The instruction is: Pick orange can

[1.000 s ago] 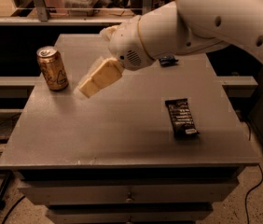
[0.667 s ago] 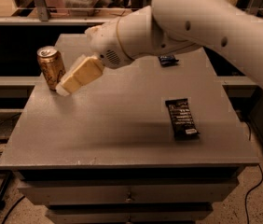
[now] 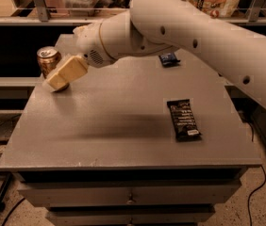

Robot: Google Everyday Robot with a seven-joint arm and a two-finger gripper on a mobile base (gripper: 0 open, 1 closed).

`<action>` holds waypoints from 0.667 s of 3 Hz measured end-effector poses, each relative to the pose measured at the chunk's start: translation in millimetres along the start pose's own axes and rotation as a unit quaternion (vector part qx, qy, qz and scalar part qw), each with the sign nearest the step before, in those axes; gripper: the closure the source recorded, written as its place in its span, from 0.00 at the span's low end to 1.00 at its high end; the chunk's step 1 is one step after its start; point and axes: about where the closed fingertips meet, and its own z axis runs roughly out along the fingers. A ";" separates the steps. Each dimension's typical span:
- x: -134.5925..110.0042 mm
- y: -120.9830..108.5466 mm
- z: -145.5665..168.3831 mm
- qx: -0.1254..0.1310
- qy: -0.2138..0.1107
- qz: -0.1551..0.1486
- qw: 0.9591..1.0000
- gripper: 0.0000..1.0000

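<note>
The orange can [image 3: 47,59] stands upright at the far left of the grey table [image 3: 123,126], golden-orange with dark markings and a silvery top rim. My gripper [image 3: 60,76], with cream-coloured fingers, reaches in from the right on the white arm [image 3: 180,27]. Its tip overlaps the can's lower front and hides part of the can's lower body. Whether it touches the can I cannot tell.
A flat dark snack wrapper [image 3: 183,119] lies right of centre on the table. A small dark blue packet [image 3: 169,59] lies at the back behind the arm. The table's left edge is close to the can. Shelving and a rail stand behind the table.
The gripper has moved left across the table toward the can, from about a can's width away to overlapping its lower front. The can has not moved.
</note>
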 end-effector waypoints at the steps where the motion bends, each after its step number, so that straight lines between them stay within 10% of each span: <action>1: 7.0 -9.6 6.1 0.001 0.003 0.006 1.000 0.00; 2: 16.2 -20.3 15.7 0.001 -0.016 0.018 1.000 0.00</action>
